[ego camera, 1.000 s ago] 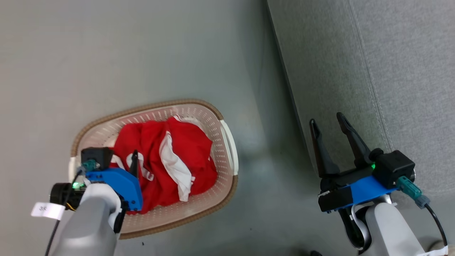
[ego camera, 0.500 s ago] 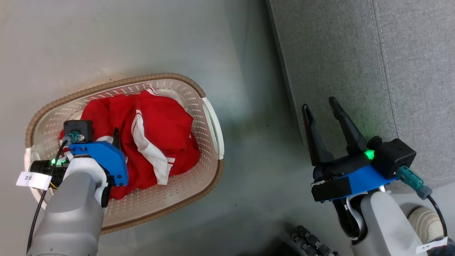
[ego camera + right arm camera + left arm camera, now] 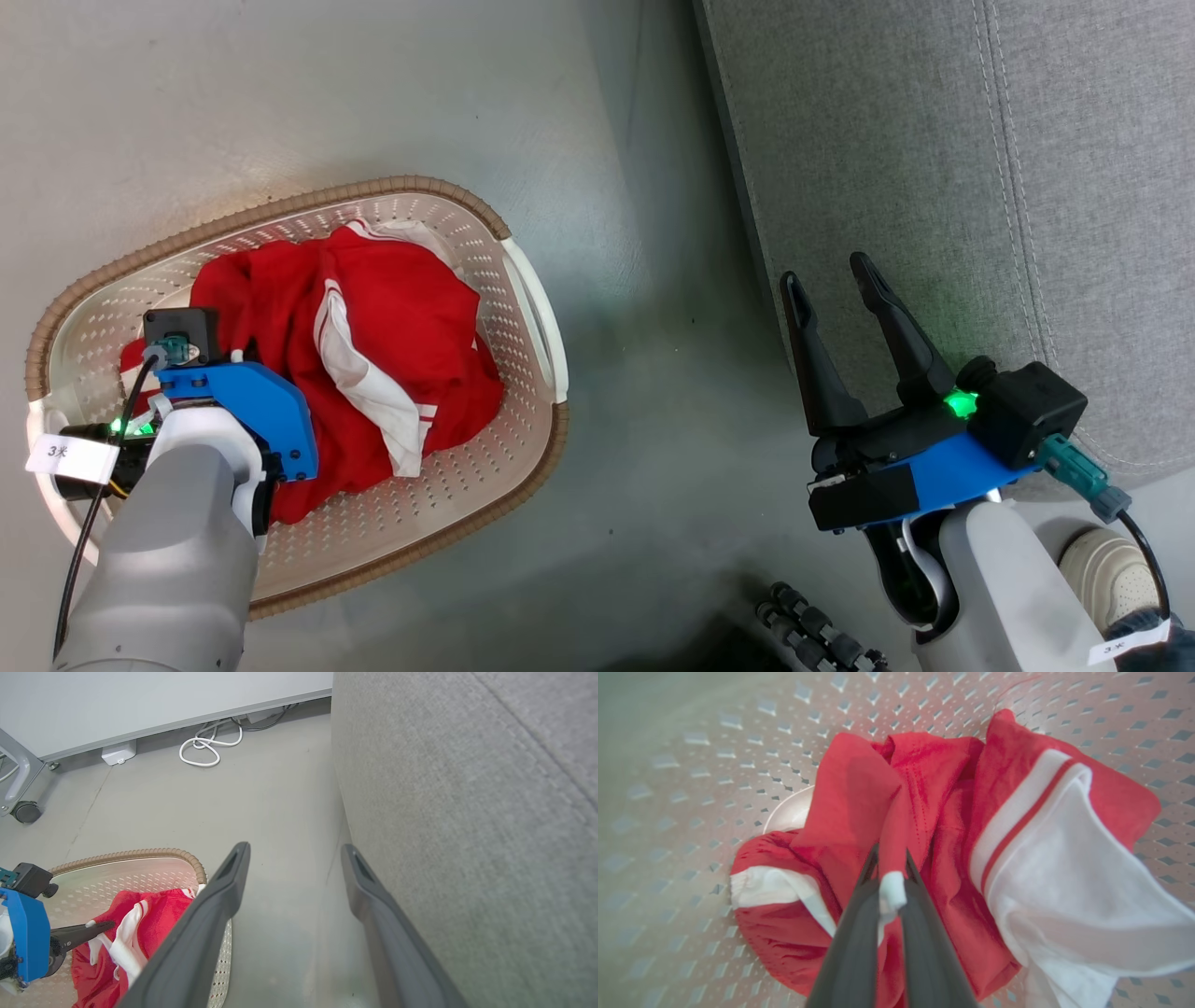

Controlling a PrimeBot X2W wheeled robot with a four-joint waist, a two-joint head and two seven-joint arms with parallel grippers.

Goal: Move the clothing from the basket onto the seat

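The cream basket (image 3: 537, 308) with its brown rim stands on the floor at the left. Inside lies the clothing (image 3: 401, 327), bright red with white stripes and trim. My left gripper (image 3: 891, 854) reaches down into the basket and is shut on a fold of red fabric with a white edge pinched between its fingers. Its blue wrist mount (image 3: 245, 411) hangs over the pile's left side. My right gripper (image 3: 834, 273) stands open and holds nothing, over the near edge of the light grey seat (image 3: 980, 187). The right wrist view shows the seat (image 3: 467, 812), the basket (image 3: 140, 855) and the clothing (image 3: 133, 924).
Grey floor separates basket and seat. A coiled white cable (image 3: 205, 749), a white box (image 3: 119, 752) and a caster wheel (image 3: 25, 811) lie along the far wall. A person's pale shoe (image 3: 1111, 569) and a black ridged part (image 3: 812, 625) show at the bottom right.
My left gripper's fingers have come together on a fold of the red clothing. The head camera has shifted, so the basket sits further left and higher. The right gripper stays open.
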